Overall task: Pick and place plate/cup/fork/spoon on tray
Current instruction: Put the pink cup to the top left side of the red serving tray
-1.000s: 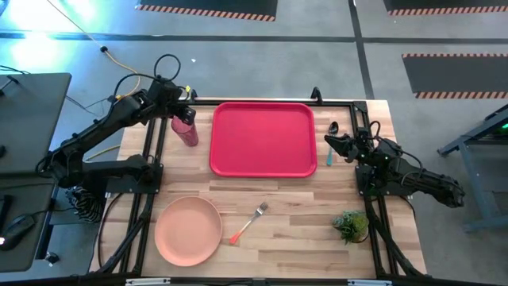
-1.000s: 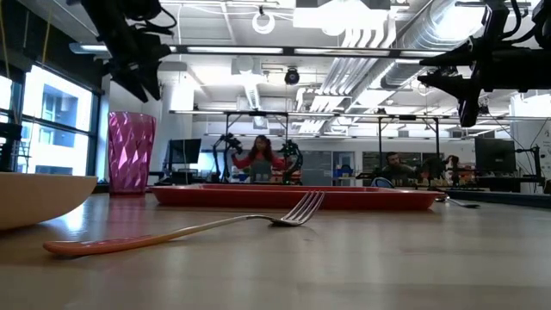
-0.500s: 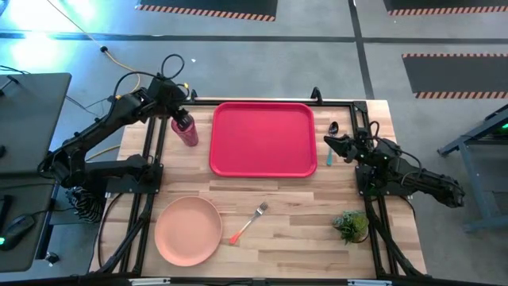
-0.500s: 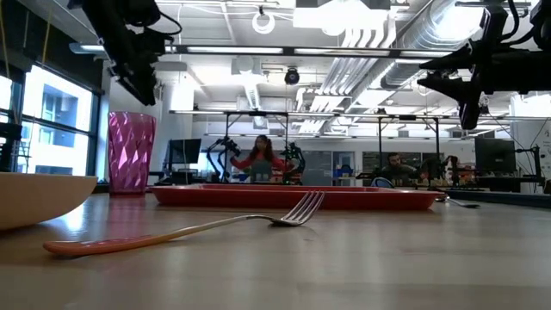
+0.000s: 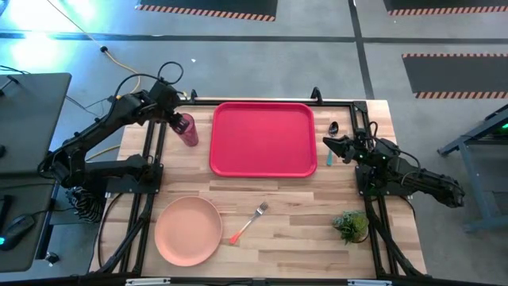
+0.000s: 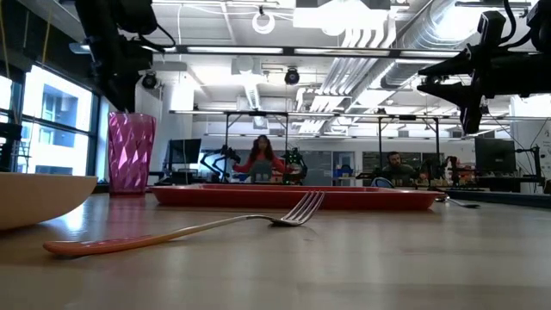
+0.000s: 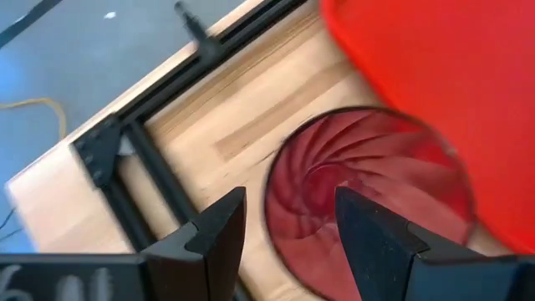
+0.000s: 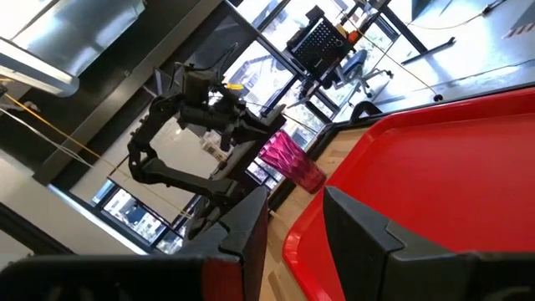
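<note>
The dark-red cup [image 5: 188, 132] stands upright on the table, left of the red tray [image 5: 263, 139]. My left gripper [image 7: 288, 221] is open just above the cup [image 7: 368, 196], with the cup's rim below the gap between its fingers; in the low view it [image 6: 119, 86] hangs over the cup [image 6: 131, 153]. My right gripper [image 5: 329, 143] is open in the air by the tray's right edge, above the blue-handled spoon [image 5: 330, 156]. The pink plate [image 5: 188, 230] and the orange-handled fork [image 5: 248, 222] lie on the near part of the table.
A small green plant [image 5: 350, 225] stands at the near right. Black frame rails [image 5: 151, 159] run along the table's left, right and far sides. People sit in the room beyond the table [image 6: 261, 157].
My left gripper has moved toward the table's left edge and a little down, and now hangs over the cup's left part. The cup, tray, plate, fork and spoon have stayed in place.
</note>
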